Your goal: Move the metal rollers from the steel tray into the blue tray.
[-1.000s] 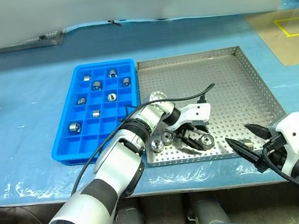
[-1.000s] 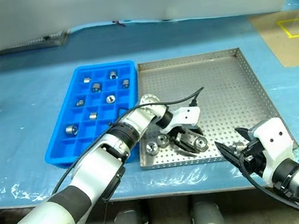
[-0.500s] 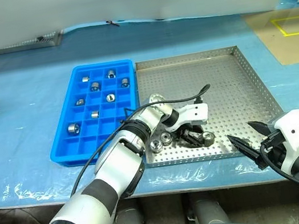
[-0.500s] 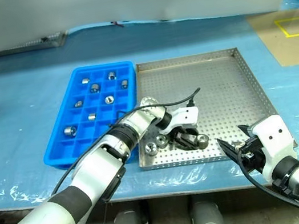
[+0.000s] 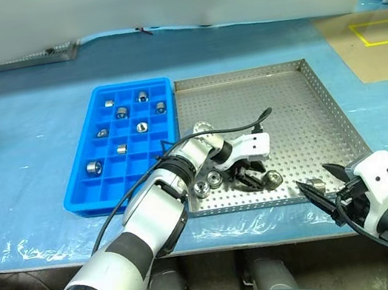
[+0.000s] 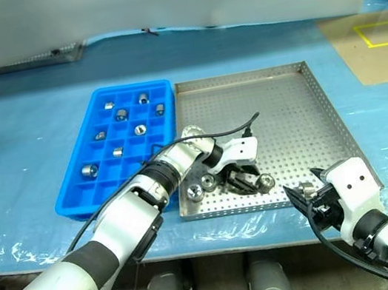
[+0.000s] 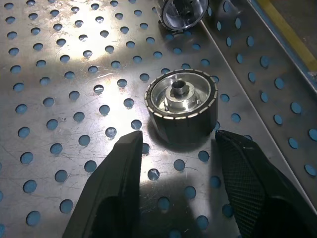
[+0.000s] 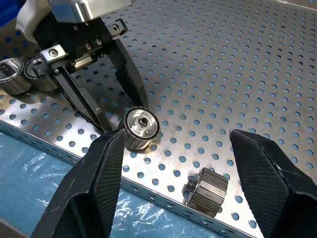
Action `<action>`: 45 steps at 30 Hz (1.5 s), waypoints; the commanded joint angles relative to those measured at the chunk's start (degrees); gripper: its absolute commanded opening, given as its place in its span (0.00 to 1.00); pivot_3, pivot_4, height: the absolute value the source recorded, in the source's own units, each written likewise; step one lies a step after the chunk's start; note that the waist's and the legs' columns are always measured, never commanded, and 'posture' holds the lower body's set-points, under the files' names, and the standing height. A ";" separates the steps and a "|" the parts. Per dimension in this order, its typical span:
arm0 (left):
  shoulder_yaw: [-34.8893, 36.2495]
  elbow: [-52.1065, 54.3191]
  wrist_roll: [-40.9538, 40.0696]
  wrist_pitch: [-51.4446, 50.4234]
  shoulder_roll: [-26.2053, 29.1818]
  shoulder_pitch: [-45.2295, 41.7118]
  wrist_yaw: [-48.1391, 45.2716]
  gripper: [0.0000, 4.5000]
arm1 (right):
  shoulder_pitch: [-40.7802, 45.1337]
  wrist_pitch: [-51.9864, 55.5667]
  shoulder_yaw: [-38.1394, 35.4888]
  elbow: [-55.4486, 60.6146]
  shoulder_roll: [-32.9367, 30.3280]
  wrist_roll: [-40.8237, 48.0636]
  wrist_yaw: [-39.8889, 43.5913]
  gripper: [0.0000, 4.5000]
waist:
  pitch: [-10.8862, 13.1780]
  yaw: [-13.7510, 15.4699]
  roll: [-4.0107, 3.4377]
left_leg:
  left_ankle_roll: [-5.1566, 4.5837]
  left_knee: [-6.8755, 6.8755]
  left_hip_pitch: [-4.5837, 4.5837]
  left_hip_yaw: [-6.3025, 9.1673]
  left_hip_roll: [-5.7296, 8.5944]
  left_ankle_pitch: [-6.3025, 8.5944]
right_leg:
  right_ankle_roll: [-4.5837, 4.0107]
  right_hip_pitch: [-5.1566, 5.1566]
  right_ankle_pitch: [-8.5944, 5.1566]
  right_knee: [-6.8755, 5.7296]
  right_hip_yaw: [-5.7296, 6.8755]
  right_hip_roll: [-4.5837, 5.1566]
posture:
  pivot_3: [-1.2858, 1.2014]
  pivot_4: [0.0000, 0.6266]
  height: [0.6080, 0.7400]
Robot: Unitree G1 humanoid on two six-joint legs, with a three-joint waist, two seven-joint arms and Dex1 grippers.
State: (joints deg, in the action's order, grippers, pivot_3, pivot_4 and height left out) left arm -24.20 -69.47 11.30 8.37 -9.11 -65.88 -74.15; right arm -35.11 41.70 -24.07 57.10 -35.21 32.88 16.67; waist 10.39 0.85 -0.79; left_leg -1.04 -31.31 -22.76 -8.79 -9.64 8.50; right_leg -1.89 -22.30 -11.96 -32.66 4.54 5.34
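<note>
Your left tool [image 7: 178, 144] is low over the steel tray [image 5: 300, 107], near its front rim. Its two black fingers [image 7: 116, 188] stand partly open, with a gap on each side of one metal roller [image 7: 181, 106] just past their tips. They are not touching it and hold nothing. That roller stands on its end. Two more rollers [image 5: 208, 184] lie close behind the tool, near the tray's left front corner. Another roller [image 8: 207, 191] lies on its side by the front rim, near your right tool [image 5: 324, 186]. The right tool hangs wide open and empty over the tray's front right edge. The blue tray [image 5: 83, 197] sits right beside the steel tray on the blue surface [image 5: 16, 116]. It looks like eight rollers are in its small boxes, though they are tiny from here.
</note>
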 commanded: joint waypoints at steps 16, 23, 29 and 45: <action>2.14 -0.42 -1.38 -0.15 -6.76 1.03 2.16 0.99 | 1.17 0.83 0.03 1.31 0.45 -3.47 1.18 0.78 | 0.00 0.00 0.00 | -0.01 0.00 0.00 0.00 0.00 0.01 | 0.00 0.00 0.00 0.00 0.00 0.00 | 0.34 0.24 1.00; 1.71 0.47 -2.15 -0.05 -7.43 2.18 -0.38 0.99 | 0.12 1.03 0.24 2.07 0.75 -4.38 1.26 0.78 | 0.00 -0.04 0.00 | -0.01 0.00 0.01 0.00 -0.01 0.01 | 0.00 0.00 0.00 0.00 0.00 0.00 | 0.34 0.24 1.00; 2.18 0.87 -2.72 -0.06 -8.60 2.57 0.23 0.99 | 0.85 1.85 0.18 1.92 0.49 -5.04 0.99 0.78 | 0.00 -0.05 0.00 | -0.01 -0.01 0.01 0.00 0.00 0.01 | 0.00 0.01 0.00 0.00 -0.01 0.00 | 0.33 0.24 1.00; 2.85 1.03 -5.61 -1.99 -10.08 3.92 1.43 0.79 | 2.90 4.58 3.15 2.62 0.82 -7.92 -0.27 0.78 | -0.01 -0.09 -0.01 | -0.01 -0.01 0.01 0.00 0.00 0.00 | 0.00 0.01 0.00 0.00 -0.01 0.00 | 0.33 0.24 1.00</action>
State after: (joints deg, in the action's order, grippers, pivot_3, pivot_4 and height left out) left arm -22.05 -69.80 6.93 6.45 -9.26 -64.67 -72.40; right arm -32.37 46.44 -20.57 57.31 -34.59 25.53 16.51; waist 10.38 0.76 -0.80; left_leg -1.05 -31.32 -22.75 -8.79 -9.65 8.50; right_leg -1.89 -22.29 -11.96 -32.66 4.54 5.34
